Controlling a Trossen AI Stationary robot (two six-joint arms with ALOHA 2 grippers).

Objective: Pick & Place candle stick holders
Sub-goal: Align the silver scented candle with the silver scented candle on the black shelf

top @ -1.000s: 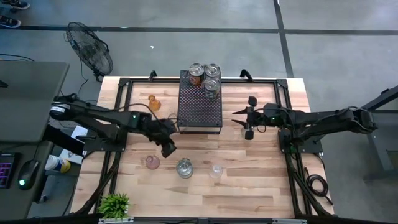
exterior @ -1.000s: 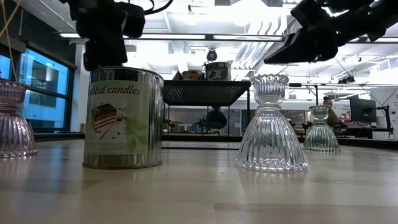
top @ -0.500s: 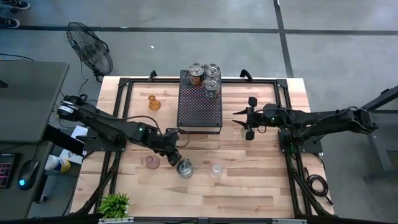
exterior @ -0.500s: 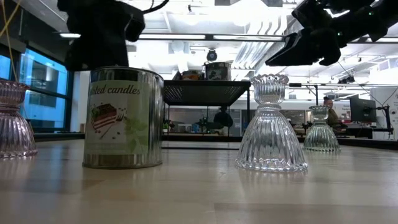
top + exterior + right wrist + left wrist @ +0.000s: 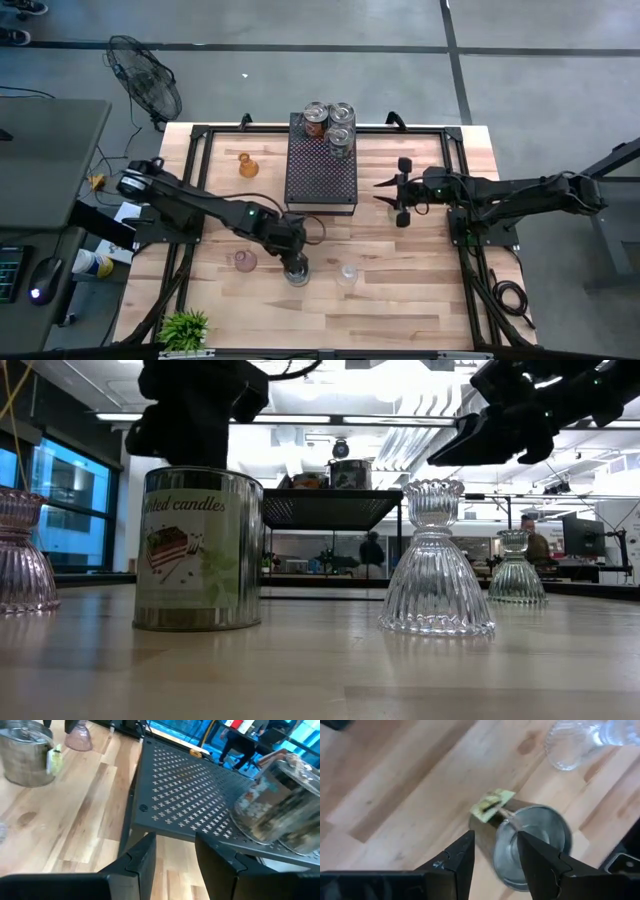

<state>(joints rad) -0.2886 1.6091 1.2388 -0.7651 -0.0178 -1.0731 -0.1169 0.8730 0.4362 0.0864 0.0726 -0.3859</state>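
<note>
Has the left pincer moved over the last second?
Yes. The left pincer has travelled away from the black tray, toward the table's front, and now hangs over the tin candle.

Three tins (image 5: 329, 120) on tray (image 5: 320, 178) far end; fourth tin (image 5: 297, 270) between two holders (image 5: 245, 261) (image 5: 347, 273) near front.

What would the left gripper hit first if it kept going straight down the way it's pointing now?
Most likely the silver tin candle holder: the left gripper hangs just above it with open jaws around its rim. How much gap remains is unclear.
</note>
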